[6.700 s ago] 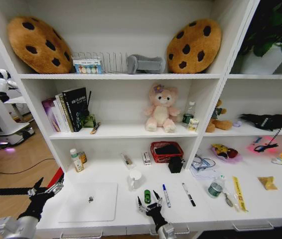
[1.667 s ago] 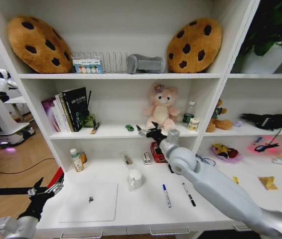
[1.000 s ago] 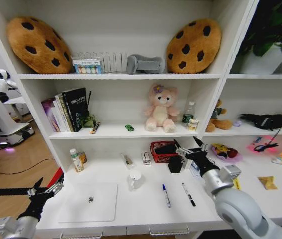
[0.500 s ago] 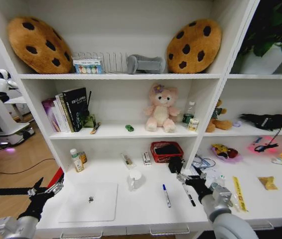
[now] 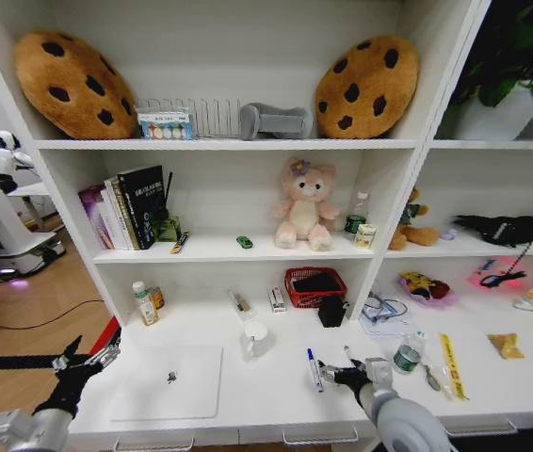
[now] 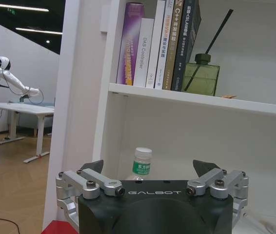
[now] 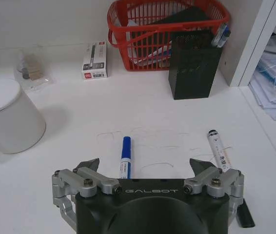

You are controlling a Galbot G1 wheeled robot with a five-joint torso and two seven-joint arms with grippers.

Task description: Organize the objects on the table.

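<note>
Right wrist view, right gripper (image 7: 144,165) jaws wide, empty

Head cam: high, looking forward and down at the white shelving and the table (image 5: 248,400), wide and far enough to take in three shelf levels.

Left wrist cam: low, off the table's left end, facing the shelf side panel over the left gripper (image 6: 148,168); shares the books (image 6: 160,44) (image 5: 125,207) and white-capped bottle (image 6: 141,162) (image 5: 144,303) with head.

Right wrist cam: close above the table over the right gripper (image 7: 145,165), facing the shelf; shares the blue-capped pen (image 7: 125,156) (image 5: 313,368), red basket (image 7: 165,29) (image 5: 315,285) and white mug (image 7: 9,114) (image 5: 254,337) with head.
</note>
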